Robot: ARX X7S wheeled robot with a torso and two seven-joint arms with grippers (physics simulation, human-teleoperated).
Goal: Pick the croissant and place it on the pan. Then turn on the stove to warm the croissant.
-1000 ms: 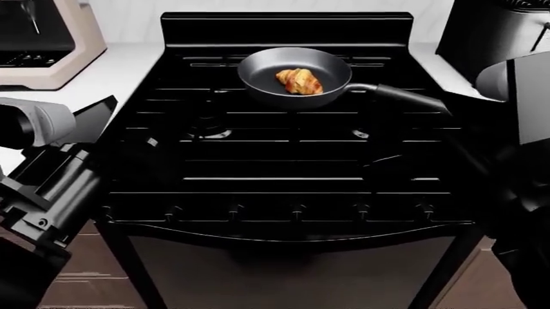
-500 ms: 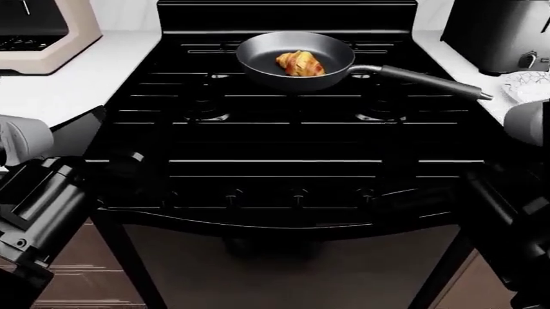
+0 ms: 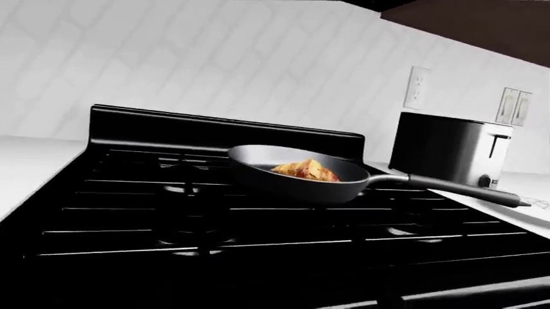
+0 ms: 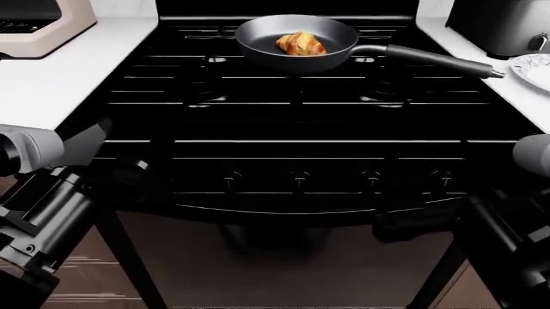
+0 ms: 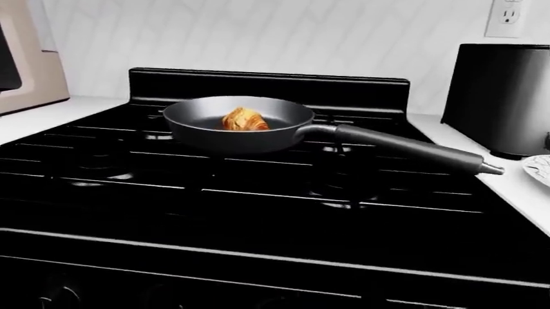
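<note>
1. I am looking for my jaws first, and neither wrist view is showing any fingers, so I cannot tell whether either pair is standing apart or together.
2. In the head view my right gripper (image 4: 413, 225) is showing only as a dark shape hanging low in front of the stove (image 4: 301, 129), just below the row of knobs (image 4: 299, 177); it is too black against the black front for me to read its jaws.
3. My left gripper (image 4: 129, 170) is sitting at the stove's front left corner, equally dark, with the grey arm trailing back toward the frame's lower left.
4. Neither gripper is holding anything that I can see.
5. Moving outward, the knobs are lining up along the front edge, above the oven door.
6. The pan (image 4: 297, 42) is resting on the grates at the back of the stove, its long handle pointing toward my right and reaching over the counter edge.
7. The croissant (image 4: 301, 44) is lying inside the pan, near its middle, touching the pan floor.
8. A toaster (image 5: 503, 96) is standing on the right counter beyond the handle tip, and a white plate (image 4: 532, 64) is lying just beside it.
9. A beige appliance (image 4: 38, 26) is sitting on the left counter, well apart from the pan.
</note>
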